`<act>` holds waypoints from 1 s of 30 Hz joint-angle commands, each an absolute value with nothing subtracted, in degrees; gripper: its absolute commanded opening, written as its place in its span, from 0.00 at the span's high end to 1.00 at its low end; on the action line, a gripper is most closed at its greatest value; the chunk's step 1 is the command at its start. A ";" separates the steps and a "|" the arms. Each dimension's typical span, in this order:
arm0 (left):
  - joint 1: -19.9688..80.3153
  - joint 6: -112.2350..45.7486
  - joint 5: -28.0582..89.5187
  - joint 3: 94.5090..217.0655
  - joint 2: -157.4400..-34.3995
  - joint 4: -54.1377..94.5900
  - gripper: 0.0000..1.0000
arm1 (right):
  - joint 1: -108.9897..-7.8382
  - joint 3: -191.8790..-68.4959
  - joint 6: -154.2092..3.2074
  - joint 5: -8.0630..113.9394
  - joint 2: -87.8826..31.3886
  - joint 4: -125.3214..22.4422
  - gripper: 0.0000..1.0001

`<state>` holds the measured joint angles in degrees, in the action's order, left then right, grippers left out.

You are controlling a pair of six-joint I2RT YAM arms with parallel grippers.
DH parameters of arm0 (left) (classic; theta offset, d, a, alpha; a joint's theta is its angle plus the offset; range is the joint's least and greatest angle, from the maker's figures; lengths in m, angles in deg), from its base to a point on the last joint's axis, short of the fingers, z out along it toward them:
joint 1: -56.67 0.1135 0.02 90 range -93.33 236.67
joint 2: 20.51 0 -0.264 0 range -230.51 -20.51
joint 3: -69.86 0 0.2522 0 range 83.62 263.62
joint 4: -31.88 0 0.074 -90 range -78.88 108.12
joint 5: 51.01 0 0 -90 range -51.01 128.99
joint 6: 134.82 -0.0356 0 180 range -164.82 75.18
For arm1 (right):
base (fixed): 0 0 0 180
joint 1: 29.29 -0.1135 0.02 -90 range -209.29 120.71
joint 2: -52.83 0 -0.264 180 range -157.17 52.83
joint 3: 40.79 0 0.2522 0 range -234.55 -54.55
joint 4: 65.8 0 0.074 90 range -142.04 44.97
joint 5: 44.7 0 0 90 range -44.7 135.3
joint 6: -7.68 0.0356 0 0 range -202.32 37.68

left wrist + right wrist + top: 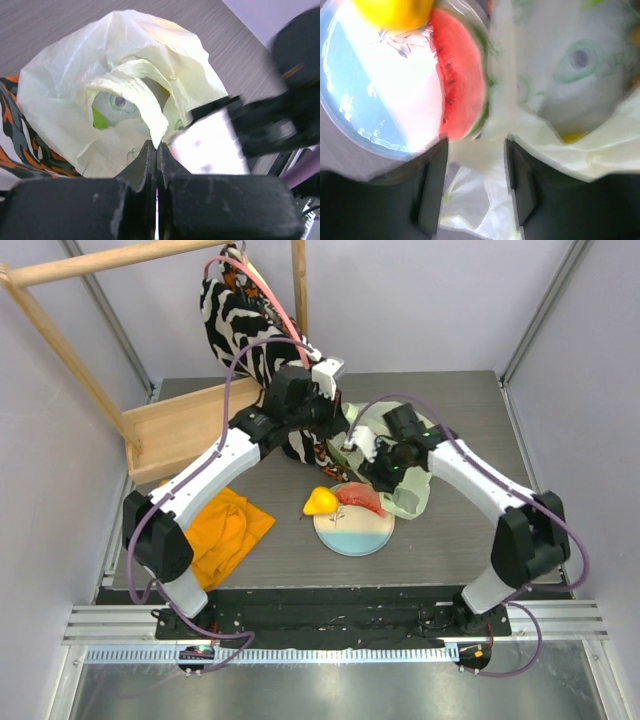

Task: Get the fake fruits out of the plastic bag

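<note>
The pale-green plastic bag (pixel 405 490) lies crumpled right of centre. My left gripper (pixel 342 430) is shut on a fold of the bag's rim (pixel 156 142), holding the mouth up; a green fruit (pixel 100 120) shows inside. My right gripper (pixel 475 150) stands open, its fingers (pixel 437 185) apart over bag film, beside the plate. A red watermelon slice (pixel 460 85) and a yellow pear (pixel 320 502) rest on the white-and-blue plate (pixel 350 535). A yellow fruit (pixel 572 136) shows through the bag. Nothing is held between the right fingers.
A zebra-patterned cloth bag (pixel 235 315) hangs from the wooden frame (pixel 60 340) behind the left arm. An orange cloth (pixel 225 530) lies at the left. A wooden box (pixel 180 430) sits at the back left. The right gripper's body (pixel 265 125) crowds close beside the left gripper.
</note>
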<state>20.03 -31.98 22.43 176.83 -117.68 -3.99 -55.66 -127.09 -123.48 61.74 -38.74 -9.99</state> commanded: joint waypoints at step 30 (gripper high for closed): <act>18.97 -40.34 17.99 182.77 -116.58 -11.06 1.00 | -33.60 -136.74 -121.07 29.47 -49.56 -16.90 0.84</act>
